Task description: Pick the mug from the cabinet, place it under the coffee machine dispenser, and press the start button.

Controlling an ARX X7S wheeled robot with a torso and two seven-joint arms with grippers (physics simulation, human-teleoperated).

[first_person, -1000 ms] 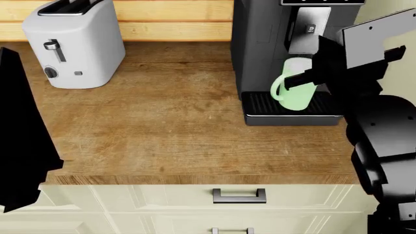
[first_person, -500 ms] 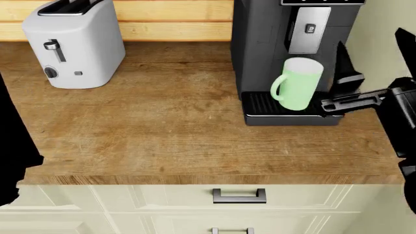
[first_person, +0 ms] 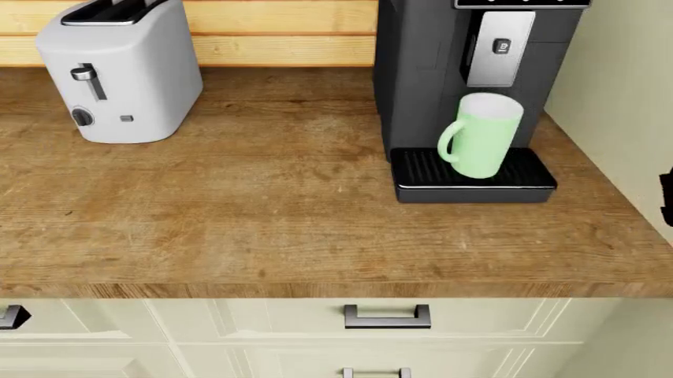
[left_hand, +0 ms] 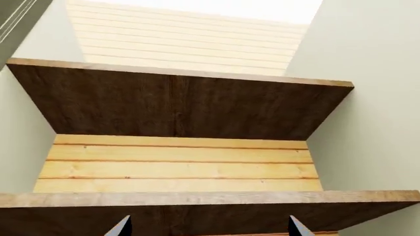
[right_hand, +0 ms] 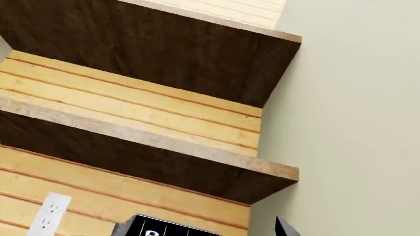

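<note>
Mug upright on the ribbed drip tray, directly below the coffee machine dispenser, handle turned toward the toaster; well apart from any jaws, none near it in the head view; nothing visible inside the mug from this angle. Left gripper cut off at the frame edge, only two dark tips showing, spread wide with nothing between, facing wooden shelves. Right gripper likewise barely in frame; spacing of its jaws impossible to tell. Table of brown wood.
</note>
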